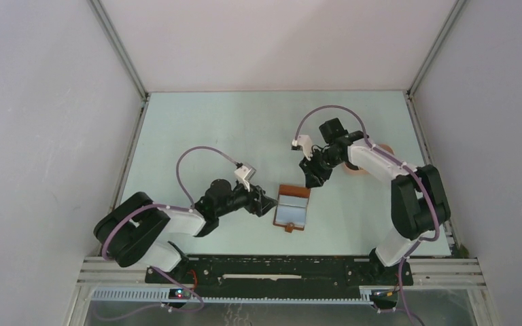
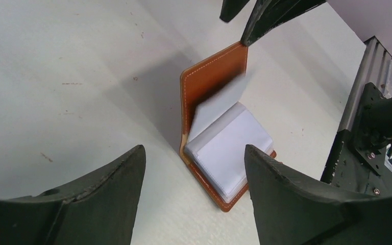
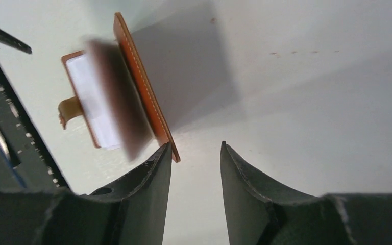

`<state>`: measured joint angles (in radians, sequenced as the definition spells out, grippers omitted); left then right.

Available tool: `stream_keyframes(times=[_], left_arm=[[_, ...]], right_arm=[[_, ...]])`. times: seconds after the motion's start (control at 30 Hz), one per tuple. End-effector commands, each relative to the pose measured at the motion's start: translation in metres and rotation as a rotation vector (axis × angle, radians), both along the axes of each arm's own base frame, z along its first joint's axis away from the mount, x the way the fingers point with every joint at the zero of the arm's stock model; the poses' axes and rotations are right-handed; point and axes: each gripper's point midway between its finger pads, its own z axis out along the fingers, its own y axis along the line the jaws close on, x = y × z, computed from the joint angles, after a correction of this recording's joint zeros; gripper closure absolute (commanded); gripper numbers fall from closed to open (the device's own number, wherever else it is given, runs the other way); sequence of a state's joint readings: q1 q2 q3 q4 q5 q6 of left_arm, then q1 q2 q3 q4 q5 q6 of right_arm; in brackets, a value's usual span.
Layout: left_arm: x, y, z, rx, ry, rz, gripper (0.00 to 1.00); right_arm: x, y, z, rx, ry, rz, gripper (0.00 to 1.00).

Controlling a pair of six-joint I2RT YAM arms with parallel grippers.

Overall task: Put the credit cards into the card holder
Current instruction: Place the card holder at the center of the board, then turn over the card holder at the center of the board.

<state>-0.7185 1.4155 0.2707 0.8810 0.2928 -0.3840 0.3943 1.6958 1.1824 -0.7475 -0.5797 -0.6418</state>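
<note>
**Top external view: card holder open, grippers empty**

We find the card holder (image 1: 292,206) open on the table (image 1: 245,129), flap raised, between both grippers. The right gripper (image 1: 312,178) is part-open and empty, one finger beside the flap edge. The left gripper (image 1: 266,204) is wide open and empty, with the holder just ahead. A blurred sleeve page leans inside. We judge this the opening step; next, fetch the cards.

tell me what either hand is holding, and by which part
Nothing is held. The right hand is open beside the raised flap of the card holder, not around it; the left hand is open too.
</note>
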Motion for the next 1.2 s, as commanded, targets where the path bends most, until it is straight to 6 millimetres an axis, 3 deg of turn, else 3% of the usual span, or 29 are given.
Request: stream_keyframes(times=[0.0,0.3,0.5,0.6,0.7,0.77,0.83,0.93,1.17], left_arm=[[0.019,-0.022,0.026,-0.048,-0.075,-0.012,0.25],[0.039,-0.034,-0.002,0.047,0.006,0.024,0.35],[0.045,-0.040,-0.015,0.072,0.035,0.023,0.39],[0.047,-0.044,-0.019,0.083,0.058,0.023,0.49],[0.048,-0.046,-0.023,0.087,0.087,0.024,0.67],[0.046,-0.045,-0.027,0.079,0.119,0.032,0.86],[0.044,-0.045,-0.031,0.070,0.154,0.041,0.95],[0.041,-0.043,-0.037,0.058,0.211,0.069,1.00],[0.040,-0.034,-0.043,0.028,0.261,0.143,1.00]], right_arm=[[0.023,0.007,0.018,-0.005,-0.186,-0.018,0.51],[0.013,0.017,0.022,0.035,-0.211,0.038,0.51],[0.008,0.018,0.044,0.084,-0.259,0.070,0.51],[-0.010,0.023,0.067,0.175,-0.316,0.160,0.51],[-0.048,0.029,0.085,0.305,-0.401,0.347,0.45],[-0.077,0.028,0.080,0.362,-0.462,0.522,0.36],[-0.092,0.025,0.065,0.360,-0.513,0.637,0.30],[-0.086,0.023,0.044,0.278,-0.527,0.651,0.29],[-0.077,0.032,0.005,0.125,-0.460,0.630,0.27]])
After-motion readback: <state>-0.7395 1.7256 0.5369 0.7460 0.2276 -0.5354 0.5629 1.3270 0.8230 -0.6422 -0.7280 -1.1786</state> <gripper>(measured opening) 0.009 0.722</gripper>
